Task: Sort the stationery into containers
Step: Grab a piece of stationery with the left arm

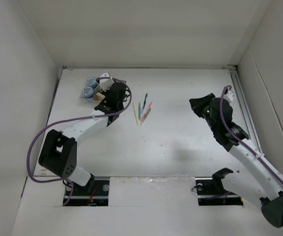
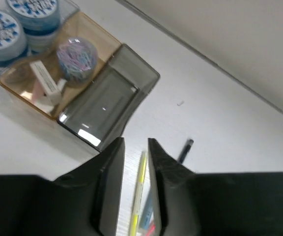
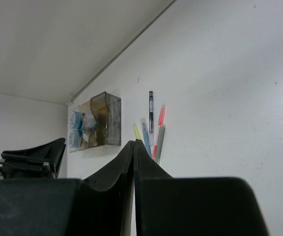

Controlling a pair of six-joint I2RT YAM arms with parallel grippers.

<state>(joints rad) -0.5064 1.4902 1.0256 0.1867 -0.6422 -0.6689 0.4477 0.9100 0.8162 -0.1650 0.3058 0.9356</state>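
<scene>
Three joined trays [image 1: 96,92] stand at the back left. In the left wrist view the clear tray holds two blue-and-white tape rolls [image 2: 3,30], the amber tray [image 2: 107,43] holds pale erasers [image 2: 45,81] and a round pastel bundle [image 2: 76,55], and the smoky grey tray [image 2: 102,103] holds nothing. Several pens [image 1: 141,110] lie on the table right of the trays. My left gripper [image 1: 116,93] hovers between trays and pens, part open and empty [image 2: 136,142]; a yellow pen [image 2: 140,187] shows below between its fingers. My right gripper [image 1: 196,104] is shut and empty [image 3: 134,142], well right of the pens.
A black pen [image 3: 151,110], a pink one [image 3: 161,114], a blue one [image 3: 145,130] and a grey-green one [image 3: 159,140] lie fanned together. White walls close in the table at the back and both sides.
</scene>
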